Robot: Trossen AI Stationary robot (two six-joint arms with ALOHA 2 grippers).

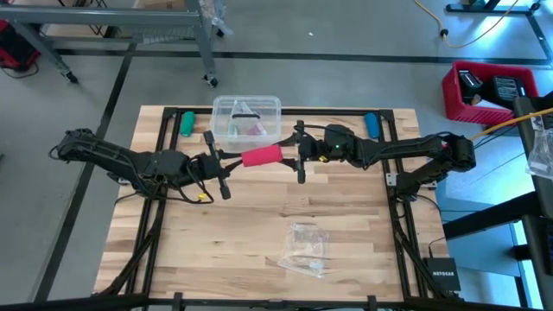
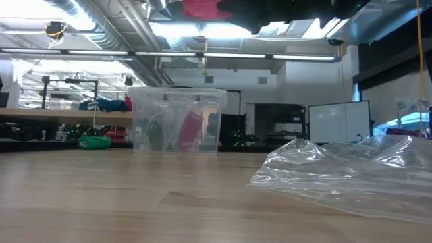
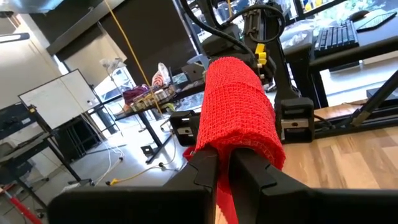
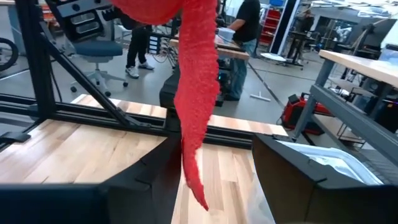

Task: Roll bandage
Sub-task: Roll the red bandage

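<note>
The bandage [image 1: 262, 156] is a red roll held in the air over the table's far middle, between my two grippers. In the low view it shows at the top edge as a red patch [image 2: 201, 7]. My left gripper [image 1: 222, 170] comes from the table's left and is shut on the roll [image 3: 236, 106]. My right gripper [image 1: 299, 153] faces it from the right and is open. The bandage's loose tail [image 4: 194, 118] hangs down between the right gripper's fingers, close to one finger [image 4: 146, 180]; whether it touches, I cannot tell. My left gripper pinches the roll's near end between its two fingers, and red cloth [image 3: 224, 186] shows in the narrow gap between them. The fingers [image 3: 202, 171] come level from the table's left, along the roll. The roll is lifted clear and points toward my right gripper.
A clear plastic box [image 1: 246, 117] with small items inside stands behind the grippers at the far middle. A crumpled clear wrapper [image 1: 302, 250] lies toward the near edge. A green roll [image 1: 186, 123] and a blue roll [image 1: 371, 123] lie at the far corners.
</note>
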